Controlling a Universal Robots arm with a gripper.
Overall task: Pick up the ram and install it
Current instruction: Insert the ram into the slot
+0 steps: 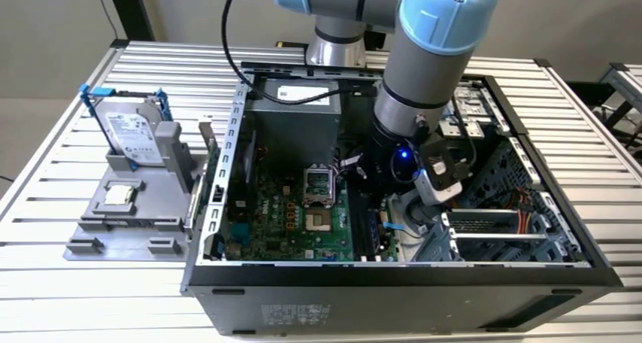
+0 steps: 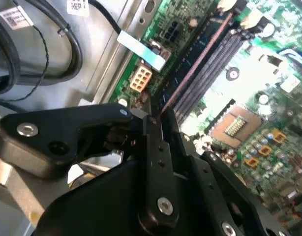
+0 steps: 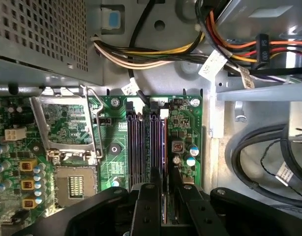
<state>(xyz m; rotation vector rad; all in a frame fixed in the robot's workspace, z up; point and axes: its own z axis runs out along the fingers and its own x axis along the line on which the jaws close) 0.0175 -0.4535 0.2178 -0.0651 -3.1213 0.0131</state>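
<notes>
In the slot, ram [image 3: 165, 147] partly behind gripper [image 3: 163, 189]

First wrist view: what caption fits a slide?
Gripper is open over the ram in the motherboard memory slots.

Gripper [image 3: 163, 189] fingertips hidden low among memory slots [image 3: 146, 147], ram [image 2: 190, 73] mostly covered, arm [image 1: 431, 50] cut off above
</notes>
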